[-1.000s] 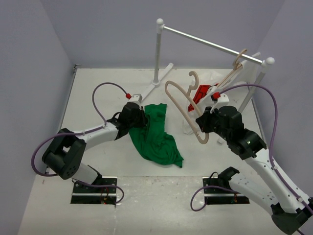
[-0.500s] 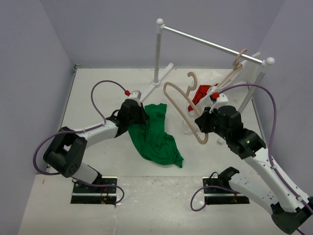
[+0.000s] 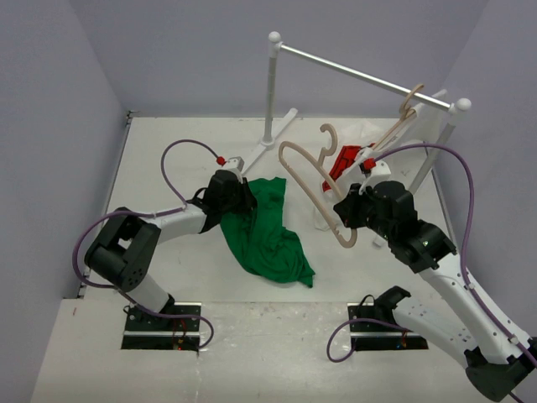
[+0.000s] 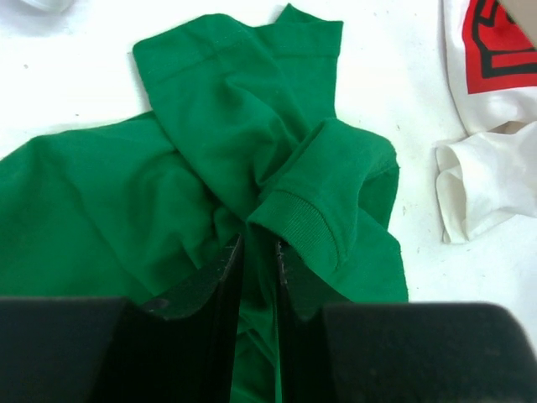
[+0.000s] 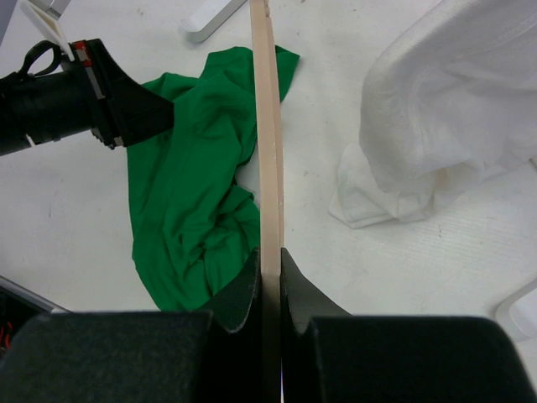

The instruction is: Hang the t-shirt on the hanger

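Step in hand, by my read: hanger gripped, shirt being gripped, pre-threading. Left end effector [image 4: 258, 252] was closing on a fold of the green t-shirt [image 3: 267, 231], which lay crumpled on the bench [image 3: 168, 151] btwn the arms. Right end effector [image 5: 270, 260] clamped the hanger [image 5: 267, 126] aloft, just right of the shirt. Its long axis ran far-left to near-right, hook twd the rail [image 3: 361, 75]. Next move prob. needs the collar opened & a hanger end fed in.

Top view: high, behind arm bases, tilted down onto white counter [image 3: 277, 327]. Left wrist: close, looking past left hand [image 4: 258, 252]; right wrist likewise past right hand [image 5: 269, 260]. All share crumpled green fabric t-shirt [image 3: 268, 239] ahead of both hands.
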You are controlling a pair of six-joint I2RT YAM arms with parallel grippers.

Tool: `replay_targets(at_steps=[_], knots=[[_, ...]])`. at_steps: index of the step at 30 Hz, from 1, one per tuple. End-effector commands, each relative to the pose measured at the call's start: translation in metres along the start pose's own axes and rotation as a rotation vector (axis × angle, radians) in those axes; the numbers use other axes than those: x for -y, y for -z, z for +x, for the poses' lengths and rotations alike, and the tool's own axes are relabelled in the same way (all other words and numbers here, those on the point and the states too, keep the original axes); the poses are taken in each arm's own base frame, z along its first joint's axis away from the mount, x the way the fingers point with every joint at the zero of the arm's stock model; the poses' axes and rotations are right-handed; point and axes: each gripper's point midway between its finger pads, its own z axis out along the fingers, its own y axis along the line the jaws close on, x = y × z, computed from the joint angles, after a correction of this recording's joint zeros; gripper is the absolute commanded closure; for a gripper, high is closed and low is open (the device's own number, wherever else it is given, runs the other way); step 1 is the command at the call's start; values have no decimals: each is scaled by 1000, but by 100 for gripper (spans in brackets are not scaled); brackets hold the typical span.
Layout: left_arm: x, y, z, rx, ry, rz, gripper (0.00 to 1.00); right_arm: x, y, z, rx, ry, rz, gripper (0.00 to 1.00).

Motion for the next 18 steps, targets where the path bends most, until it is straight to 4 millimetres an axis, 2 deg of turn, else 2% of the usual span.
replay_targets(at_steps=[1, 7, 10, 12, 15, 18], knots=[[16, -8, -23, 69, 16, 85, 82, -11, -3, -7, 31, 12, -60, 100], [19, -14, -33, 105, -3, 98, 84, -13, -2, -1, 19, 16, -80, 100], [24, -15, -37, 116, -15, 122, 96, -12, -1, 1, 19, 15, -82, 100], [29, -12, -39, 124, -17, 145, 100, -12, 0, 2, 18, 15, -81, 100], [34, -5, -47, 158, -26, 165, 100, -12, 2, 1, 20, 17, -86, 100], [34, 5, -59, 210, -35, 150, 100, -21, 9, 6, -3, 20, -142, 100]])
